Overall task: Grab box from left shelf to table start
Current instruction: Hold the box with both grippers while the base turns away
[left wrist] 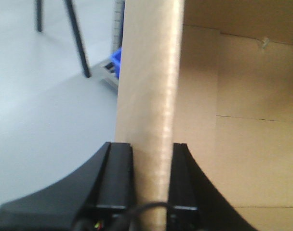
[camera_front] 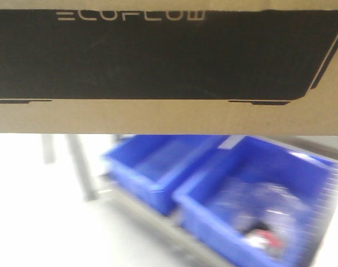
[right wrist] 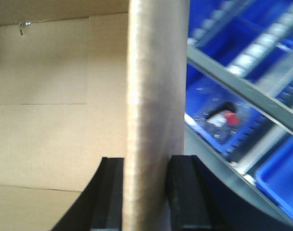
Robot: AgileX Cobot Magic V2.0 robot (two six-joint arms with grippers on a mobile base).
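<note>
The box [camera_front: 169, 114], a brown carton with a black "ECOFLOW" panel, fills the top half of the front view, held up in the air. My left gripper [left wrist: 152, 159] is shut on the box's left wall [left wrist: 149, 86], one black finger on each side. My right gripper [right wrist: 146, 173] is shut on the box's right wall [right wrist: 156, 86] the same way. The open inside of the box shows in both wrist views. The shelf's grey metal rail [right wrist: 243, 89] runs diagonally at the right. The white table is not in view.
Two blue plastic bins [camera_front: 158, 167] [camera_front: 258, 206] sit on the rack below the box, the right one holding small items. More blue bins [right wrist: 223, 120] show in the right wrist view. Pale grey floor [left wrist: 40, 120] and dark stand legs [left wrist: 76, 38] lie to the left.
</note>
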